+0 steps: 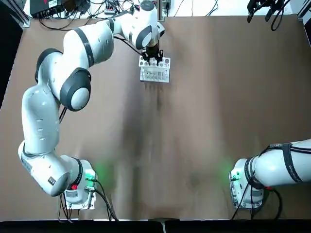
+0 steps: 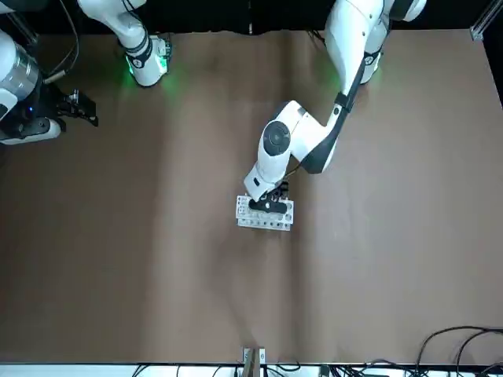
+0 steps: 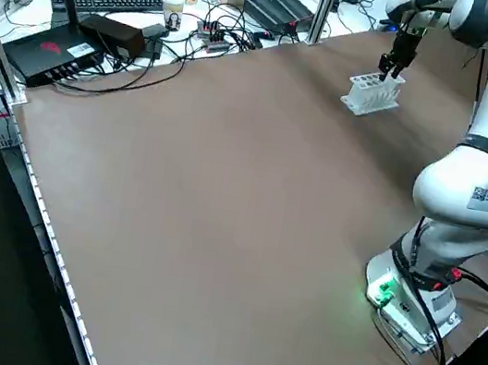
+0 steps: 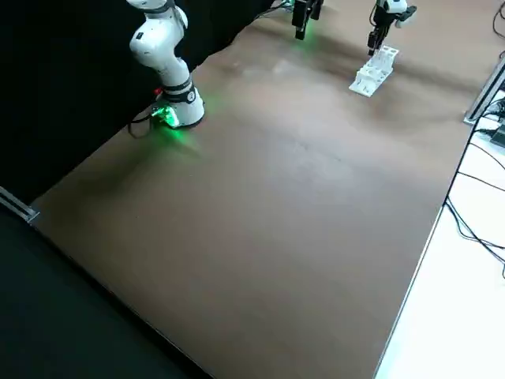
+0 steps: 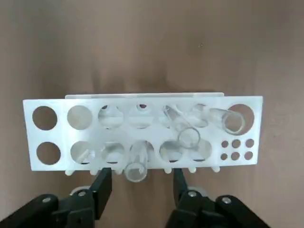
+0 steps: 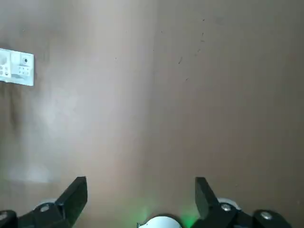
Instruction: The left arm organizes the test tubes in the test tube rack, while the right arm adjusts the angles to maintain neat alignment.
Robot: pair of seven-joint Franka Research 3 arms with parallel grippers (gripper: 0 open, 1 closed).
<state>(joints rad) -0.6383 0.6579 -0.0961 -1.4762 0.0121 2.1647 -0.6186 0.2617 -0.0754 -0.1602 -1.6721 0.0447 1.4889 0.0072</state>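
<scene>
Clear tubes lean in the white rack on the brown table, beneath the left gripper, its fingers parted beside one tube. The right gripper hangs well apart, fingers spread wide above the table.

Test tube rack is sitting on the table, far side from the arm bases, left of centre; left gripper is hanging over it. Test tubes are leaning in its holes, seemingly three. Right gripper is hovering far right.
</scene>
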